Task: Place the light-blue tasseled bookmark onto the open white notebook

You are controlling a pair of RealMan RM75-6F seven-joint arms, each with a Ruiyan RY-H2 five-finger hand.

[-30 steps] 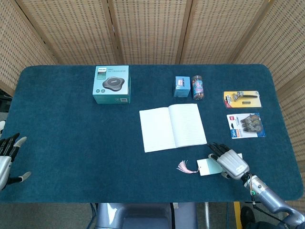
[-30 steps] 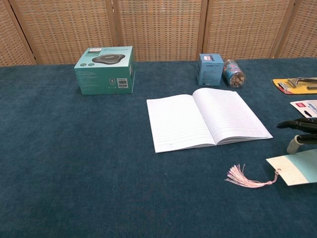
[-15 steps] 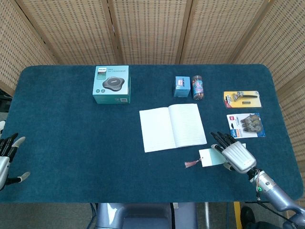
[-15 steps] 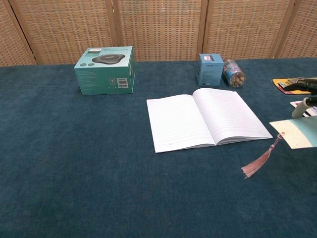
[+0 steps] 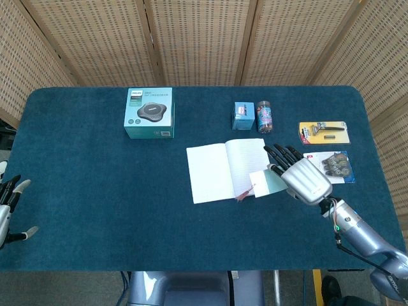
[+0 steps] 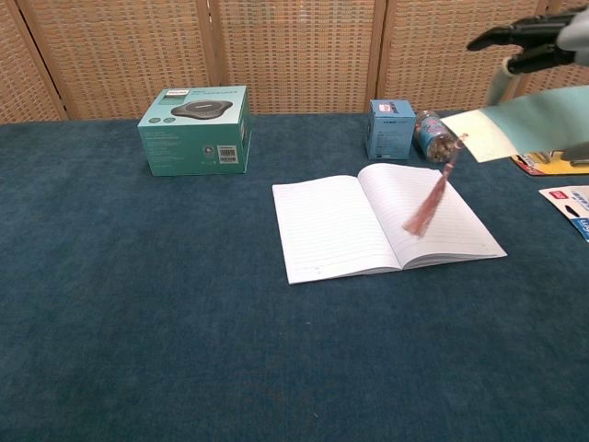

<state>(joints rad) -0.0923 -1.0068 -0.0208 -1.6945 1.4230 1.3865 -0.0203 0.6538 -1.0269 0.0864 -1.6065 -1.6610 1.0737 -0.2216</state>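
Observation:
The open white notebook lies flat near the table's middle. My right hand holds the light-blue bookmark in the air above the notebook's right page edge. Its pink tassel dangles over the right page. My left hand hangs off the table's left front edge, fingers spread and holding nothing.
A teal boxed speaker stands at the back left. A small blue box and a snack jar sit behind the notebook. A razor pack and another blister pack lie at the right.
My right hand has lifted the bookmark off the table and carried it up and leftward, from the front right to above the notebook. The tassel now swings over the page.

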